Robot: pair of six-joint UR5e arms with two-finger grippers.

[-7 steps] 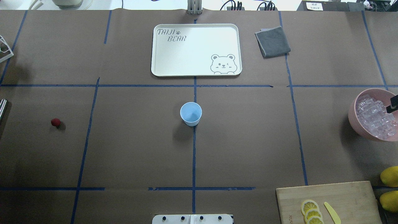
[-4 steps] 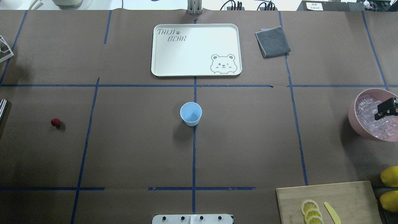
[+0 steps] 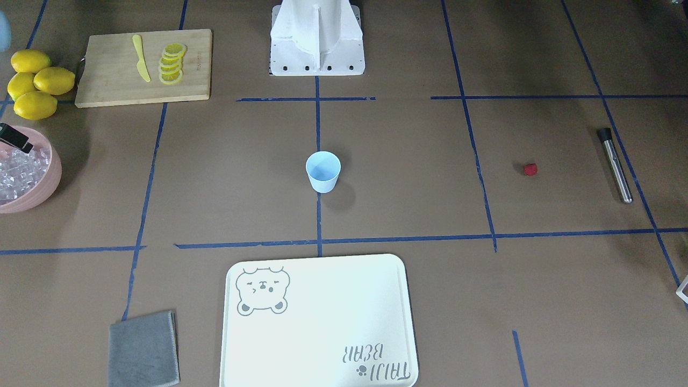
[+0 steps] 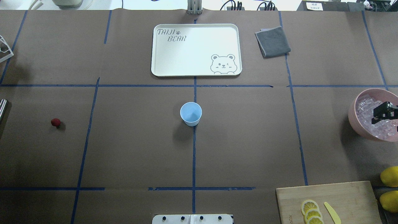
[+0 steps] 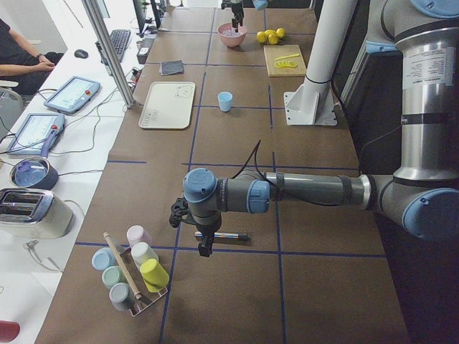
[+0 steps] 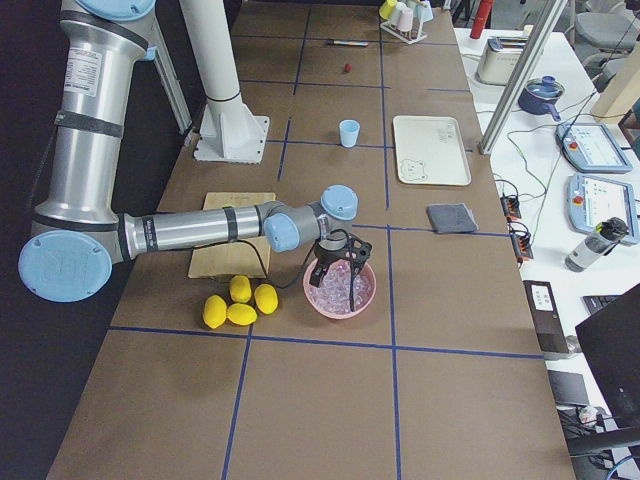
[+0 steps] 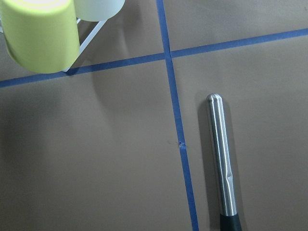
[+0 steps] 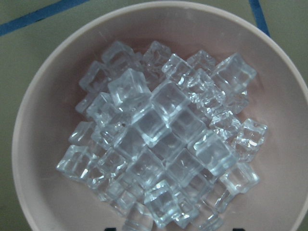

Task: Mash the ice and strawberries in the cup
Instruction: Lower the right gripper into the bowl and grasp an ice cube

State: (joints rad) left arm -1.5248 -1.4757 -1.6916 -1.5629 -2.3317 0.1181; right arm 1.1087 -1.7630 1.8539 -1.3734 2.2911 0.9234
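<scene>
The pale blue cup [image 4: 191, 112] stands upright and empty at the table's middle, also in the front view [image 3: 323, 171]. The small red strawberry [image 4: 55, 122] lies far to its left on the paper. The ice [image 8: 163, 139] is a heap of clear cubes in the pink bowl [image 4: 353, 115] at the right edge. My right gripper [image 4: 385, 114] hangs over the ice, open and empty, its fingertips just showing at the bottom of the right wrist view. My left gripper [image 5: 203, 244] hovers over a steel muddler [image 7: 222, 159]; I cannot tell whether it is open or shut.
A white bear tray [image 4: 196, 49] and a grey cloth [image 4: 272, 41] lie at the far side. A cutting board [image 4: 329, 202] with lemon slices and a yellow knife sits front right, with whole lemons [image 3: 35, 83] beside it. A rack of cups [image 5: 133, 269] stands near the left gripper.
My right gripper has moved further in over the pink bowl, towards its middle. The cup, the strawberry and the muddler have not moved.
</scene>
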